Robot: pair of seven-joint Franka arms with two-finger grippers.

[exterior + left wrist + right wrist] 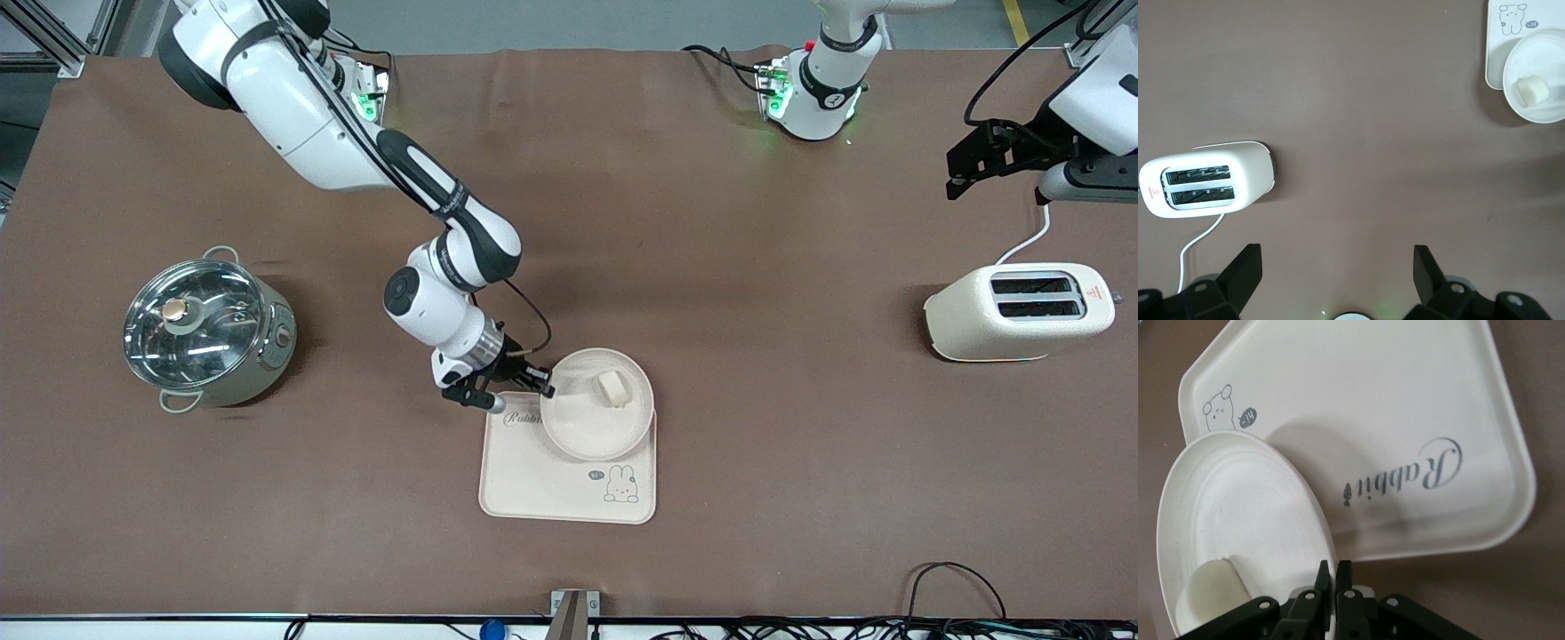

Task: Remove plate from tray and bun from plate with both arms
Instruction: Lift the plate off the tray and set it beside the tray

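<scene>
The round cream plate (582, 422) is over the tray's corner toward the robots, tilted and jutting past the tray's edge. The bun (612, 388) lies on it. The rectangular tray (542, 489) with the rabbit drawing lies flat on the table. My right gripper (544, 384) is shut on the plate's rim; the right wrist view shows its fingertips (1333, 570) pinching the rim, with the plate (1238, 513), the bun (1208, 593) and the tray (1405, 413). My left gripper (965, 173) is open and empty, up over the table above the toaster; its wrist view (1335, 267) shows the plate (1546, 110), bun (1531, 91) and tray (1496, 63) far off.
A cream toaster (1018, 311) stands toward the left arm's end of the table, its white cord running toward the robots; it also shows in the left wrist view (1205, 188). A steel pot with a glass lid (206, 333) stands toward the right arm's end.
</scene>
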